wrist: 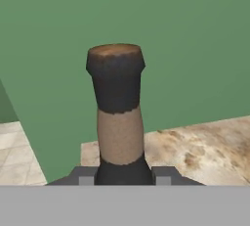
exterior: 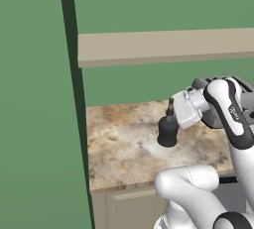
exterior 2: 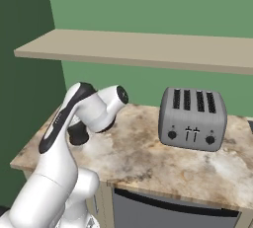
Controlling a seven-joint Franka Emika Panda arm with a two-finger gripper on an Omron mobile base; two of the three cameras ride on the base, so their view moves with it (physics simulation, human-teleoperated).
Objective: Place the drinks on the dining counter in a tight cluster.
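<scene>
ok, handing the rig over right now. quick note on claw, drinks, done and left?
Claw: shut on the neck of the squat black bottle with thin neck.
Bottle sits at the marbled beige-brown counter under the beige wall shelves, next to the green wall; whether it is lifted clear is hard to tell. A grey four-slot toaster stands on the same counter.
Done: grasp.
Left: carry it to the dining counter, then cluster it with the other drinks.

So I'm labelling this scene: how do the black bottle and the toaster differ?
The black bottle is dark, squat, with a thin neck; the toaster is a grey, boxy, four-slot block. The bottle is gripped at its neck by the hand; the toaster stands free. Both are at the marbled counter.
</scene>
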